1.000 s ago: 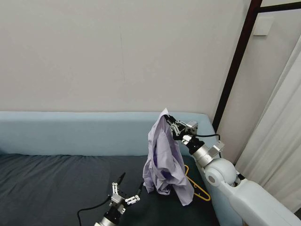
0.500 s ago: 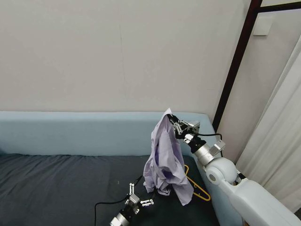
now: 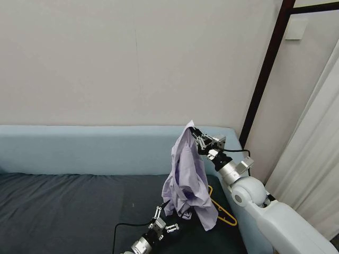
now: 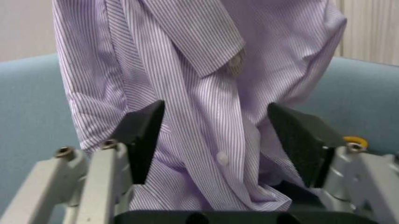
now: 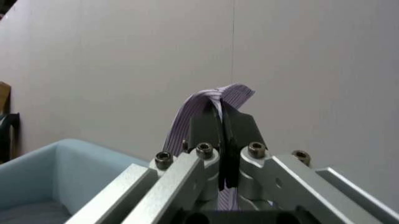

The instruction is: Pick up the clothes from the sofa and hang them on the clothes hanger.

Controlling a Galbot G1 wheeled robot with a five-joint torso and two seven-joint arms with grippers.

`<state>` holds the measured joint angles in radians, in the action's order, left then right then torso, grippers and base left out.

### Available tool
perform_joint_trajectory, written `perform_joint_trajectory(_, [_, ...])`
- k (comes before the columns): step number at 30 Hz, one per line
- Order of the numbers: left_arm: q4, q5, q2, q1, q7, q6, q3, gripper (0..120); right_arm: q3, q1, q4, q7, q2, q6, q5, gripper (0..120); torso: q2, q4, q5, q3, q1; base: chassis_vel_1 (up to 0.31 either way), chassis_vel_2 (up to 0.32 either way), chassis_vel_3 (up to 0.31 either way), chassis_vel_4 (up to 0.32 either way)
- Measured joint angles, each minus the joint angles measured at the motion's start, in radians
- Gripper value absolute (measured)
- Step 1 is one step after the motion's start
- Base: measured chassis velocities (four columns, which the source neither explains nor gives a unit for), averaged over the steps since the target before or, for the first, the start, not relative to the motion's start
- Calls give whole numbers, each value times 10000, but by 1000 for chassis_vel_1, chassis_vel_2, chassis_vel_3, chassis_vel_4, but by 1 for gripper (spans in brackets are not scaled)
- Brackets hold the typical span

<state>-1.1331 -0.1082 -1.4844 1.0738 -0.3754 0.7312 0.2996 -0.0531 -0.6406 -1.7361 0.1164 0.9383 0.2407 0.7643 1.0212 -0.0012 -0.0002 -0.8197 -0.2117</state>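
Purple striped shirt (image 3: 186, 180), count one. Hangs in the air over the right end of the sofa (image 3: 79, 151), lower folds close above it. Pinched at the top by right gripper (image 3: 197, 138), clenched on the fabric. Left gripper (image 3: 165, 219) near and low, spread wide before the lower folds, grasping nothing. Yellow hanger (image 3: 233, 221), count one, on the sofa at far right. Judged: pickup done, hanging not begun. Next calls for steadying the cloth, then bringing collar and hanger together.
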Motion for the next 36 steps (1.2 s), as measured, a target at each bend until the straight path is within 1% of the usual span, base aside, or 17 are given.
perform_joint_trajectory(1, [54,-43,-49,-17,7,-10,36,55,0,-7,-27,-2,-15,0,6,0,0,0,0,0,0,0,0,0,0])
perform_joint_trajectory(2, [77,-63,-70,-26,8,-12,50,55,0,-10,-38,-2,-20,0,8,0,0,0,0,0,0,0,0,0,0])
perform_joint_trajectory(3, [162,-123,-140,-59,14,-18,90,48,0,-20,-65,-5,-35,0,15,0,0,0,0,0,0,0,0,0,0])
perform_joint_trajectory(5, [196,-150,-163,-70,16,-19,101,48,1,-23,-72,-5,-40,0,17,0,0,0,0,0,-1,0,0,0,0])
perform_joint_trajectory(7, [481,-401,-347,-147,30,-22,193,34,17,-54,-124,-6,-67,0,24,0,0,0,0,0,0,0,0,0,0])
perform_joint_trajectory(9, [714,-557,-514,-206,91,5,266,26,45,-85,-145,-6,-89,0,25,0,0,0,0,0,-1,0,0,0,0])
perform_joint_trajectory(11, [778,-588,-564,-228,145,13,295,23,58,-97,-157,-7,-102,-1,27,0,0,0,0,0,0,0,0,0,0])
perform_joint_trajectory(13, [915,-630,-657,-278,268,15,338,12,77,-128,-206,-7,-140,-1,35,0,0,-1,0,0,0,0,0,0,0])
perform_joint_trajectory(17, [976,-637,-672,-293,366,19,374,0,136,-185,-294,-7,-195,-1,51,0,0,0,0,0,0,0,0,0,0])
perform_joint_trajectory(25, [660,-300,-452,-115,385,160,433,0,264,-305,-375,-22,-265,1,46,0,0,-1,0,1,0,0,0,0,0])
perform_joint_trajectory(28, [53,302,-168,168,60,296,518,0,293,-308,-349,-320,-249,6,-62,0,0,0,-3,0,0,0,0,0,0])
perform_joint_trajectory(29, [-459,806,59,382,-156,326,596,0,297,-283,-270,-592,-228,5,-141,0,0,-1,-3,0,0,0,0,0,0])
perform_joint_trajectory(30, [-459,806,59,382,-156,326,596,0,297,-283,-270,-592,-228,5,-141,0,0,-1,-3,0,0,0,0,0,0])
perform_joint_trajectory(31, [-1447,1844,579,748,-558,290,693,0,334,-214,-137,-866,-206,4,-227,0,0,1,-4,0,-1,0,0,0,0])
perform_joint_trajectory(34, [-3567,4057,1805,1352,-1055,-388,820,0,416,-64,44,-1169,-251,5,-281,0,0,4,-1,0,-1,0,0,0,0])
perform_joint_trajectory(35, [-3567,4057,1805,1352,-1055,-388,820,0,416,-64,44,-1169,-251,5,-281,0,0,4,-1,0,-1,0,0,0,0])
perform_joint_trajectory(36, [-4251,4860,2204,1496,-1177,-677,911,0,447,-11,68,-1226,-284,3,-279,0,0,3,-2,0,0,0,0,0,0])
